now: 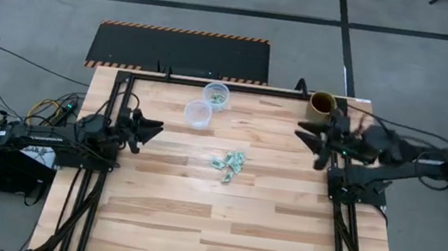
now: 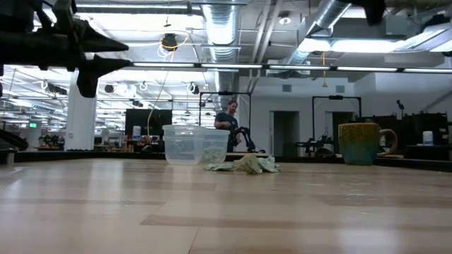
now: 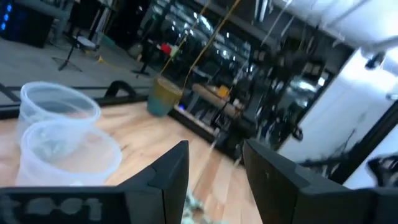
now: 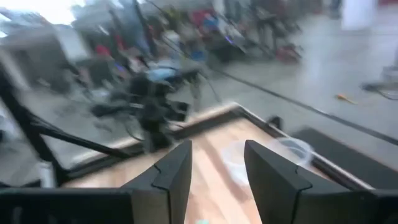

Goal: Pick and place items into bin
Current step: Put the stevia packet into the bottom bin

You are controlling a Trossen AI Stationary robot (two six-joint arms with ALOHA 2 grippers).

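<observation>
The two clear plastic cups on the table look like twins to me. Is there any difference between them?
The farther cup sits nearer the table's back edge and holds a few pale green-and-white wrapped pieces; the nearer cup looks empty from above. The nearer cup stands closer to the loose pile of wrapped pieces. They share shape, size and clear plastic, both stand upright, and they are close together, almost touching.

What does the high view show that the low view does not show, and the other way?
Only the high view: both arms whole, with the left hand and the right hand open and empty, apart from the items, and a few pieces inside the farther cup. Only the low view: the room behind, where a person stands. Both: two clear cups, the pile of items and the brown mug on the table.
</observation>
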